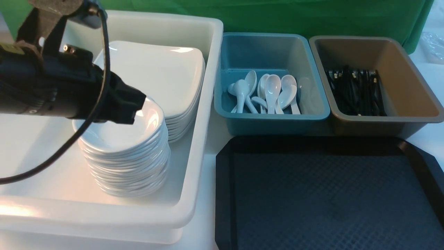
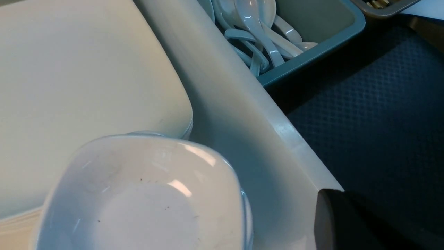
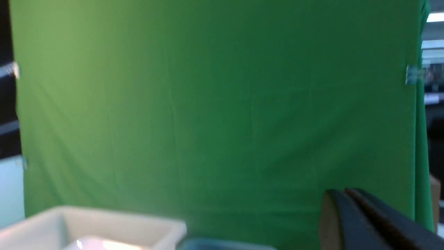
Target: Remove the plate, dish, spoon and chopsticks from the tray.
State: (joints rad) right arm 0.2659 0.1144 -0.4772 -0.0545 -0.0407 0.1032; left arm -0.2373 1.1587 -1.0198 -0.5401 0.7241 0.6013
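Closed and empty, the left gripper (image 1: 133,106) hovered over the stacked small white dishes (image 1: 121,152) at left; the black textured tray (image 1: 329,194) lay bare at lower right, suggesting only withdrawal remained.

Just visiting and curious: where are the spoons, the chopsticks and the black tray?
spoons (image 1: 272,91): front view, bowl of a middle spoon.
chopsticks (image 1: 357,92): front view, middle of the bundle.
tray (image 1: 329,194): front view, bare textured floor.
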